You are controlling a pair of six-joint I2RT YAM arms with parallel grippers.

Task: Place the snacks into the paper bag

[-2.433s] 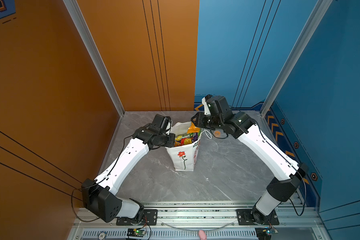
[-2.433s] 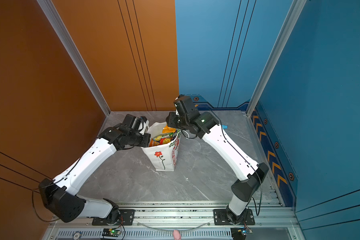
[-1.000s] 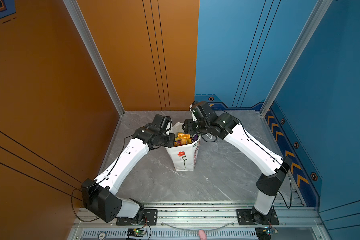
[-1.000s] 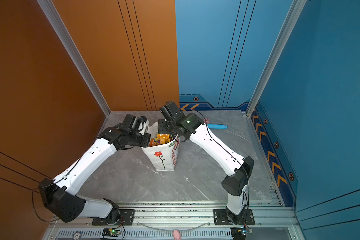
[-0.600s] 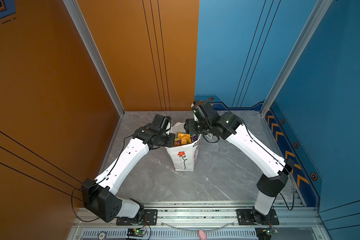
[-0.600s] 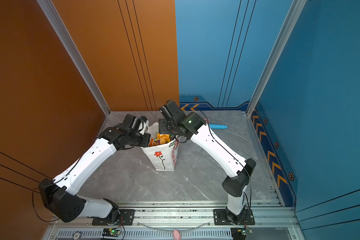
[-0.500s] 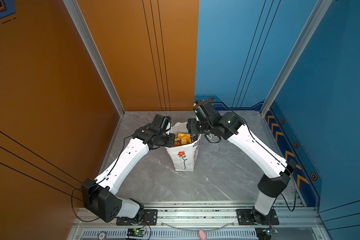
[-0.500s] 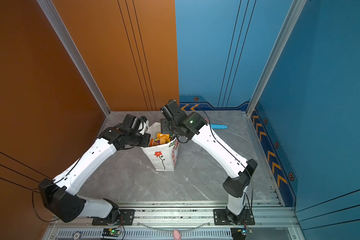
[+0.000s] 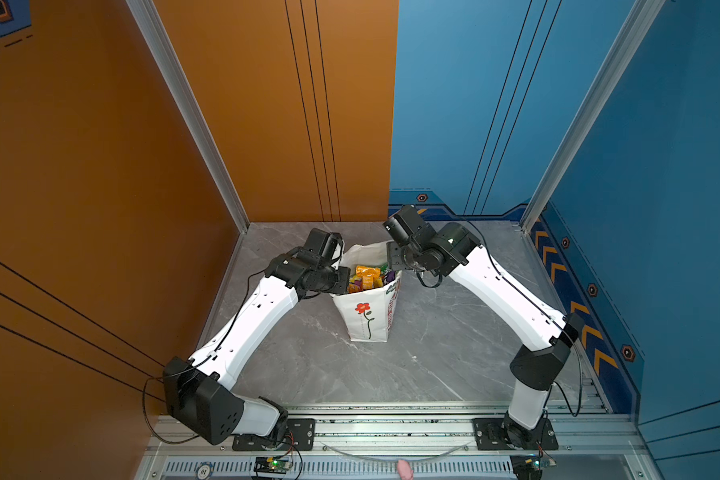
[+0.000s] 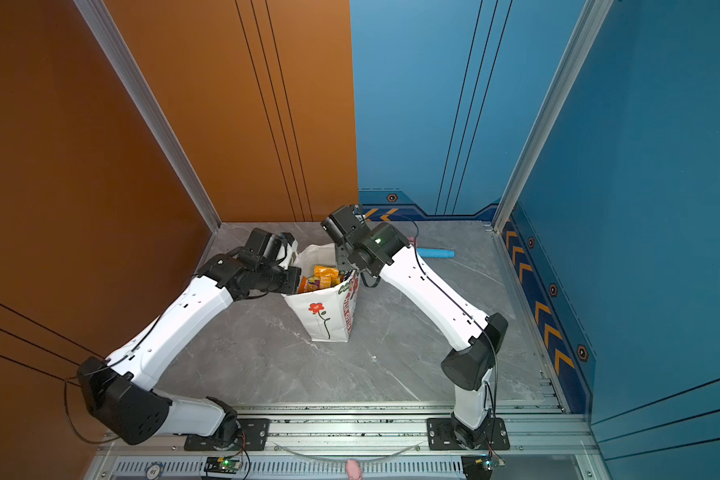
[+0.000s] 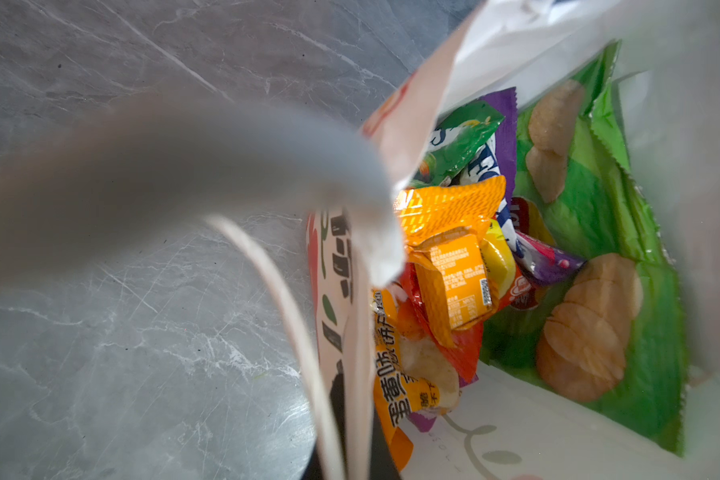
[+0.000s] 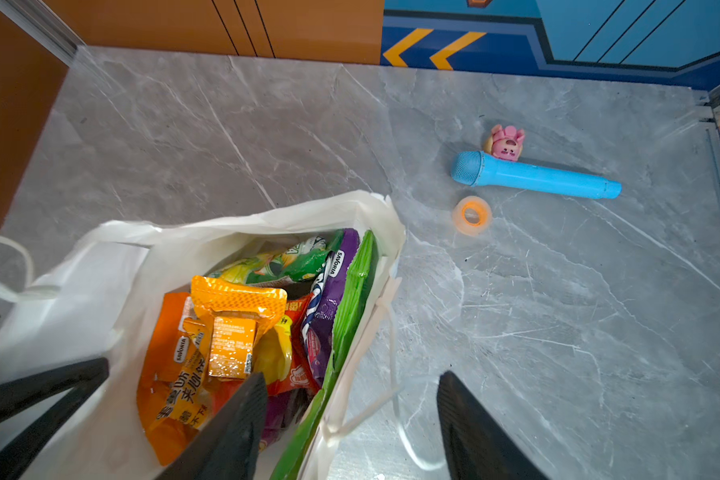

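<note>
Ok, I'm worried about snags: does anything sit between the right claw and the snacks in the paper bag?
Nothing visible does. The paper bag stands open with the snacks exposed below the open right claw; the left claw pinches the rim at one side, clear of the mouth.

You're looking at a robot lab cell, not a home or shop. Evidence: flat orange wall panels [image 9: 350,124] and blue wall panels [image 9: 454,104] box the space in, joined by bare aluminium posts [image 9: 188,120]. Printed chevron decals [image 9: 578,308] run along the blue skirting. The table [image 9: 329,365] is a grey marble-look slab. The left arm [image 9: 246,328] and right arm [image 9: 512,295], white and black, are bolted to an aluminium rail [image 9: 391,428] at its front edge, cables exposed. There's a small circuit board [image 9: 273,463] with a lit green LED below that rail.
</note>
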